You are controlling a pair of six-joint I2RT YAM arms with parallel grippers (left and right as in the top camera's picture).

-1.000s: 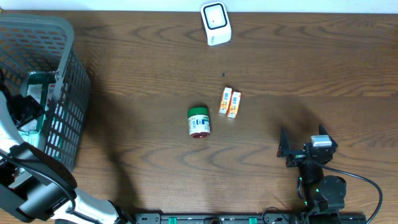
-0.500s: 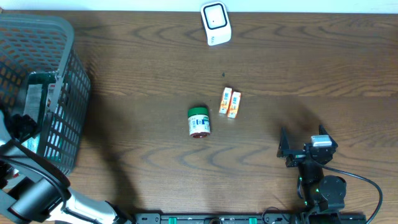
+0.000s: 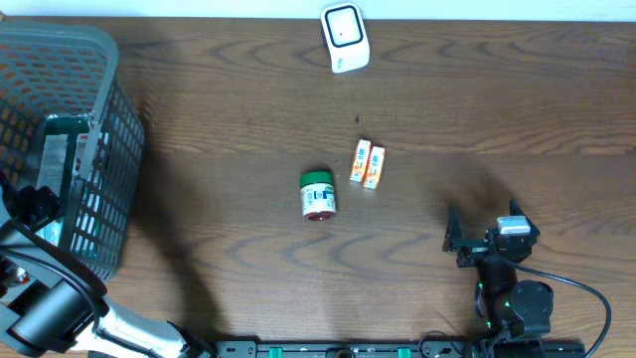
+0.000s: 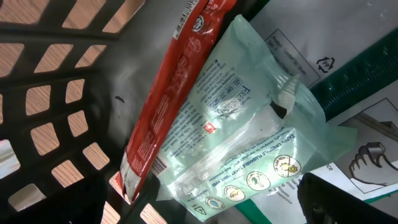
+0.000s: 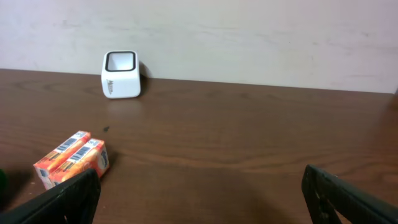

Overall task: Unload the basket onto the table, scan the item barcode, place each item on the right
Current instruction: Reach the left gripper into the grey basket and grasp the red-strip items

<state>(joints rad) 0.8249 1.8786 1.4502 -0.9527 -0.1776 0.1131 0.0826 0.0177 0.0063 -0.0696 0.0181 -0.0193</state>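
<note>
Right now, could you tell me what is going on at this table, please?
The left gripper is open inside the grey basket, above a pale green pouch and a red packet, and it holds nothing. The right gripper sits open near the table's front edge. A green-lidded jar and two orange boxes lie mid-table. The white scanner stands at the far edge, with the jar and boxes in front of it.

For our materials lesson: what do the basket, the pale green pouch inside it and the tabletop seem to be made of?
Basket: likely grey moulded plastic, matte, by its lattice walls. Pale green pouch: thin glossy plastic film, by its creases and glare. Tabletop: dark wood or wood-look laminate; grain shows.
</note>
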